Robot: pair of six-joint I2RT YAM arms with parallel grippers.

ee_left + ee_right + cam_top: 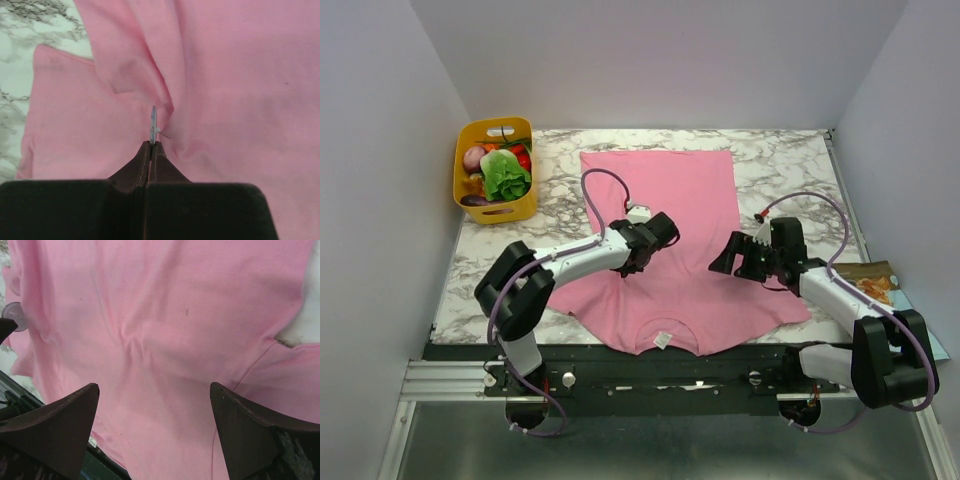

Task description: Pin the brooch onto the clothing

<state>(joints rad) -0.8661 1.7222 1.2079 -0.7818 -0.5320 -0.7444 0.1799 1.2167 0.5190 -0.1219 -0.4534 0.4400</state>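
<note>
At the near edge of the marble table (pixel 780 160), the white label (pixel 662 340) is seen at the neckline of the pink T-shirt (pixel 690 200). The shirt is spread flat, with its hem toward the far side. A printed packet (pixel 875 285) is seen at the right edge of the table, just beside the right arm.

The left gripper (pixel 660 232) is held over the middle of the shirt, left of centre. In the left wrist view its jaws are clenched tight, and the brooch (pixel 153 121) is pinched edge-on and upright at the very tip. A thin pin is seen jutting from the disc toward the cloth. The fabric just beside it is gathered into a soft fold (pixel 160 85). Whether the pin is touching the cloth cannot be told.

The right gripper (pixel 728 255) is held above the right half of the shirt, apart from the left one, with its jaws spread wide and nothing between them. In the right wrist view the round face of the brooch is seen at the left edge, beyond the two dark fingers (pixel 55 425).

In the far left corner a yellow basket (pixel 510 212) is set, filled with vegetables (pixel 505 175).
</note>
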